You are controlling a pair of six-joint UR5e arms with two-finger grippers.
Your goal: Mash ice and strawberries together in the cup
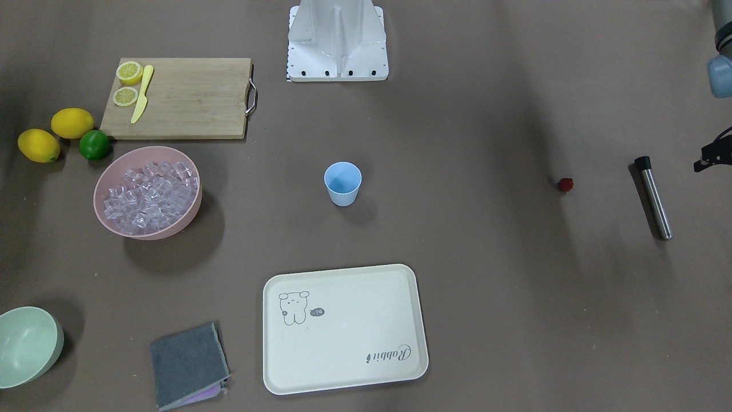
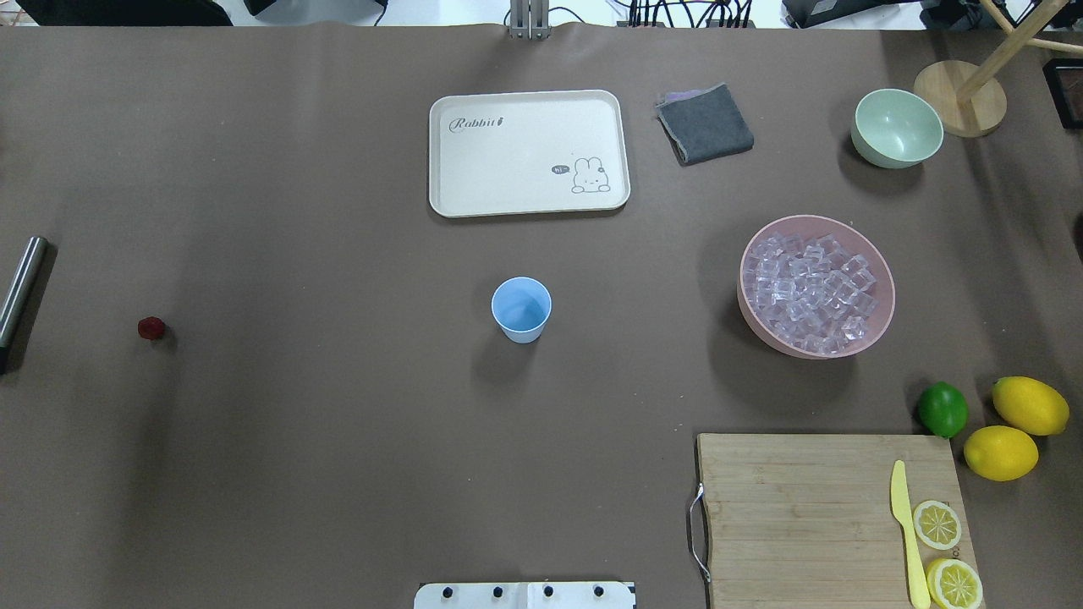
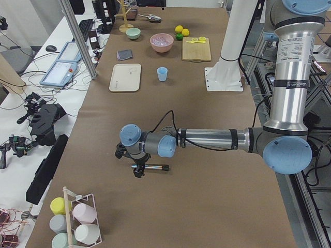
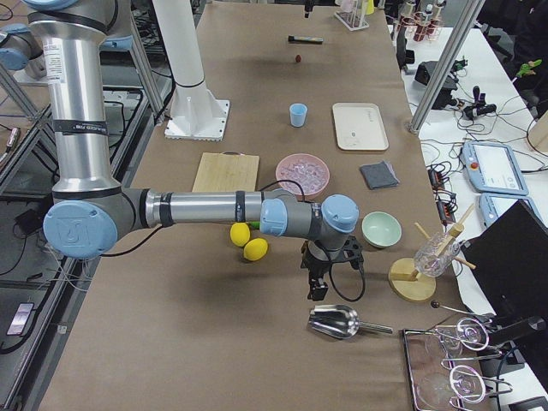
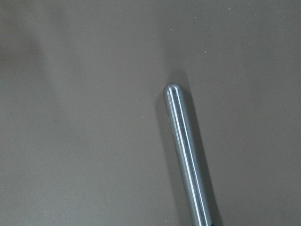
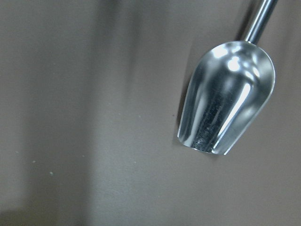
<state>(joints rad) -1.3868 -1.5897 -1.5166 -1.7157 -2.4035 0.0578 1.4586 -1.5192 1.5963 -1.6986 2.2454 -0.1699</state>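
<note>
Cup: you have a small light-blue cup (image 1: 342, 184), tapered and handleless, standing upright near the middle of the table (image 1: 457, 257). Its mouth faces up, and you can see plain blue down to its bottom.
Strawberry: you will find one tiny, dark red, roundish strawberry (image 1: 565, 184) lying by itself on the brown table. It is on the robot's left side, well apart from the cup.
Ice: your ice (image 1: 150, 197) is a heap of small clear, glassy cubes, many alike, filling the pink bowl (image 1: 177, 230). The bowl is on the robot's right side, well apart from the cup.
</note>
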